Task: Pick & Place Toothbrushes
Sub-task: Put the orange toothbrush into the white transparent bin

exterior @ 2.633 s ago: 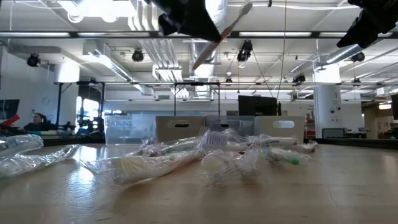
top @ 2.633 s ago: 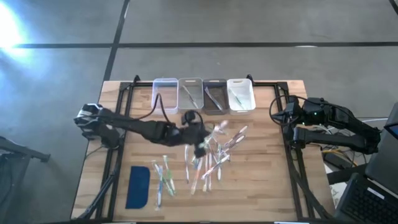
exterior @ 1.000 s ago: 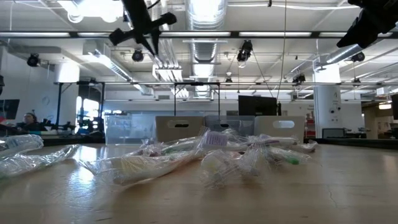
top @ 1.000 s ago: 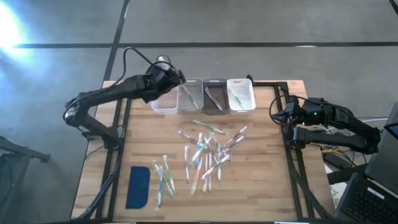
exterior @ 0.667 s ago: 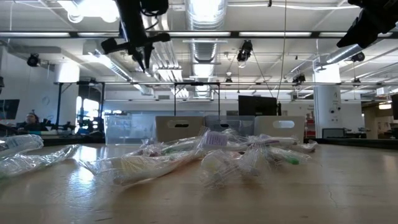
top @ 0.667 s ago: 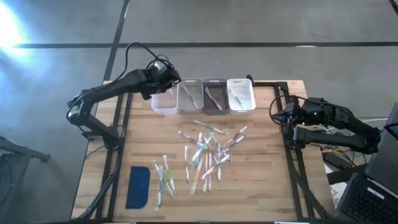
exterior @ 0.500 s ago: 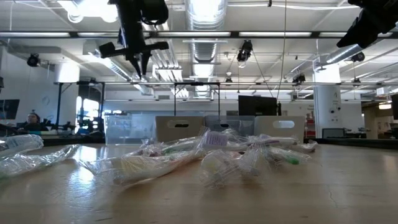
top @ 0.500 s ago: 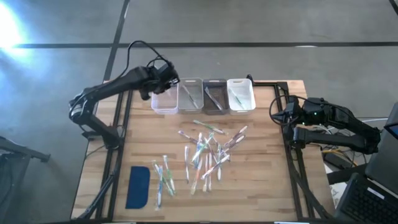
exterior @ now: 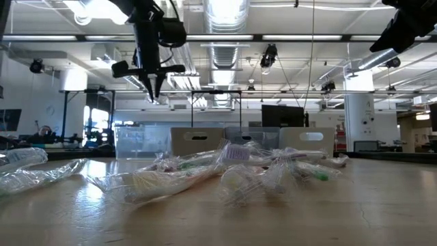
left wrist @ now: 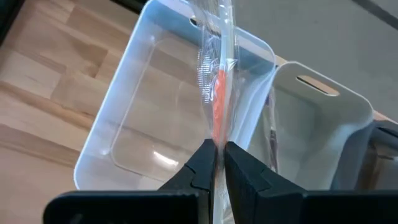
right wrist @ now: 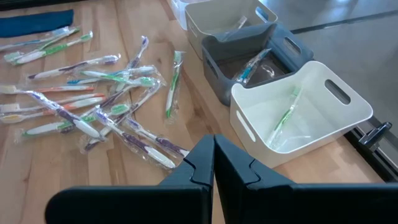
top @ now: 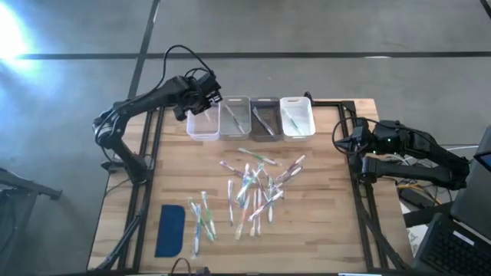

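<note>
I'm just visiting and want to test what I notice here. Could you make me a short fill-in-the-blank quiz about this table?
1. The left gripper is shut on a wrapped ____ with an orange accent.
2. It hangs over the ____ bin, the leftmost in the row.
3. The white bin holds a toothbrush with a ____ accent.
4. The flat blue pad lies near the table's front-____ corner.

Missing words: toothbrush; clear; green; left

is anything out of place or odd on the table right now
Nothing damaged. Wrapped toothbrushes lie loosely scattered mid-table, unsorted, and the left hand holds an orange-accented toothbrush above the clear bin.
</note>
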`<control>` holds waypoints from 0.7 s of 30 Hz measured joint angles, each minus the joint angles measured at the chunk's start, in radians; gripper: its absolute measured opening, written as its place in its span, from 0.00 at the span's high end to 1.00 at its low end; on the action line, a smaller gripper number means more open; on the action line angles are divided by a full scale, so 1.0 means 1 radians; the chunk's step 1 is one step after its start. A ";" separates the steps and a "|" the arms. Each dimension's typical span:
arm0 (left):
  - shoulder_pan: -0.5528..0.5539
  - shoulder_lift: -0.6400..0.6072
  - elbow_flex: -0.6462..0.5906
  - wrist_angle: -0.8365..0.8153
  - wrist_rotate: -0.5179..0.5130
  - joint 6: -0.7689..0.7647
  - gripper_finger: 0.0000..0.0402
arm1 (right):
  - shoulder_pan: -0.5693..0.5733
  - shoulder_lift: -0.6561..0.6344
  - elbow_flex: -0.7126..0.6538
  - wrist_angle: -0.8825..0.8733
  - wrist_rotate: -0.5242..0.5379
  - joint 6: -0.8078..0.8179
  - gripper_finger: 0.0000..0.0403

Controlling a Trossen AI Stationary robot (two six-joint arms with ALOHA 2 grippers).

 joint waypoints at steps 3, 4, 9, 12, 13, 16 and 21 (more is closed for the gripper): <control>0.017 0.013 -0.002 -0.005 0.006 0.003 0.93 | 0.000 0.000 0.000 0.000 0.000 0.000 0.98; 0.022 0.017 -0.003 -0.004 0.007 0.000 0.93 | 0.000 0.000 0.000 0.000 0.000 0.000 0.98; 0.041 0.050 -0.006 -0.005 0.030 -0.006 0.93 | 0.000 0.000 0.000 0.000 0.000 0.000 0.98; 0.043 0.073 -0.006 -0.003 0.034 -0.006 0.93 | 0.000 0.000 0.000 0.000 0.000 0.000 0.98; 0.045 0.081 -0.006 -0.001 0.035 -0.005 0.93 | 0.000 0.000 0.000 0.000 0.000 0.000 0.98; 0.049 0.104 -0.006 0.012 0.050 0.012 0.93 | 0.000 0.000 0.000 0.000 0.000 0.000 0.98; 0.054 0.137 -0.007 0.020 0.073 0.035 0.93 | 0.000 0.000 0.000 0.000 0.000 0.000 0.98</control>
